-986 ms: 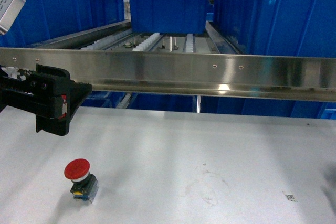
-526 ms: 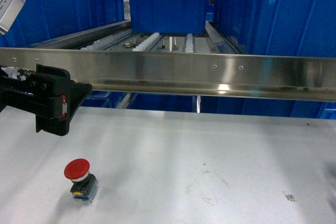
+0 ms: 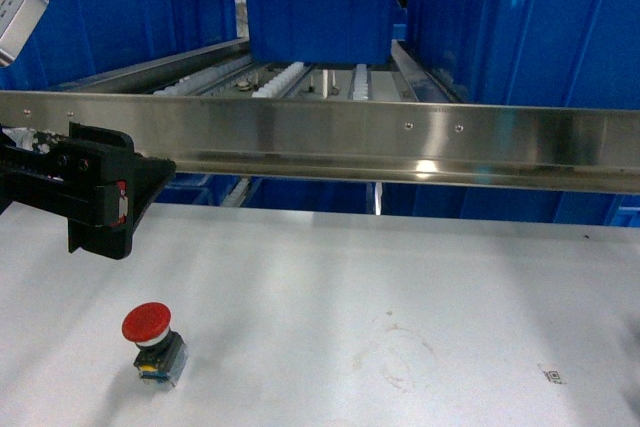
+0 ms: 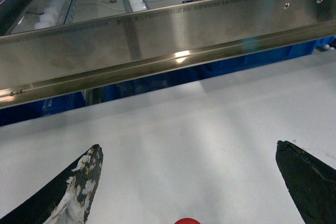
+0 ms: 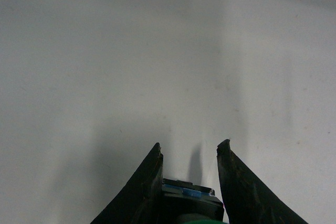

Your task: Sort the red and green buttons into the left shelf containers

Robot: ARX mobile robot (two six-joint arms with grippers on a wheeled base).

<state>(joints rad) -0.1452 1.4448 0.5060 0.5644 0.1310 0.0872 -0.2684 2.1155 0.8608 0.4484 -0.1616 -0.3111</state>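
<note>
The red button (image 3: 148, 324), a round red cap on a black-and-blue body, stands on the white table at the front left. My left gripper (image 4: 187, 150) hangs open above and behind it, apart from it. Only the cap's edge (image 4: 186, 221) shows low between the fingers in the left wrist view. My right gripper (image 5: 190, 150) is shut on the green button (image 5: 190, 200), whose dark body, blue piece and sliver of green cap show over bare table. The right gripper is outside the head view. The left shelf containers (image 3: 110, 12) are deep blue bins at the back left.
A steel rail (image 3: 400, 137) runs across in front of the roller shelf (image 3: 290, 77). More blue bins stand at the centre back (image 3: 320, 17) and right (image 3: 530, 32). A faint scuff mark (image 3: 400, 357) is on the table.
</note>
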